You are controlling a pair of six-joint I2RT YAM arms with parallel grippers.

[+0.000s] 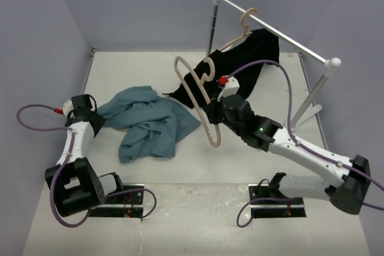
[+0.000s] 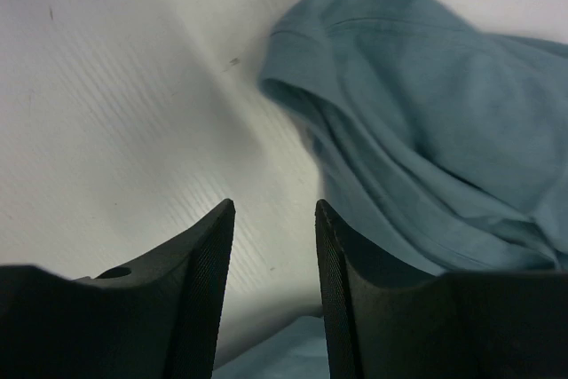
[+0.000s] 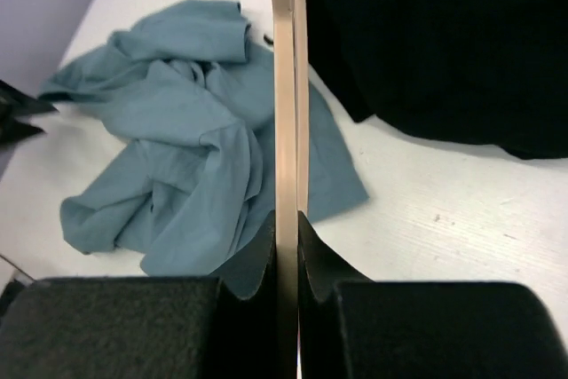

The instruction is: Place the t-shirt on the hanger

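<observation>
White-table scene: a crumpled, dusty blue-grey cotton t-shirt lies in a heap on the white table, its folds piled over one another.

My left pincer sits low at the t-shirt's left edge. Its two black ribbed fingers are apart, with bare tabletop and a bit of the t-shirt showing between them. A rolled fold of the cloth lies just off the right finger, and I cannot tell whether it touches.

My right pincer, just right of the t-shirt, is clamped tight on one thin side of a pale beige, wood-coloured triangular hanger. I hold it off the table, tilted, with its hook end up and away from me and its frame beside the t-shirt's right edge.

Beyond the t-shirt and to its right, a black garment hangs from a second beige hanger on a silver metal rail with white ball ends. Its dark hem spills onto the table close behind the hanger I hold, near the t-shirt's far corner.

Purple cables loop from both arms, one curling left of the t-shirt. A small green light glows on my right arm, right of the t-shirt. Lavender walls close in the scene.
</observation>
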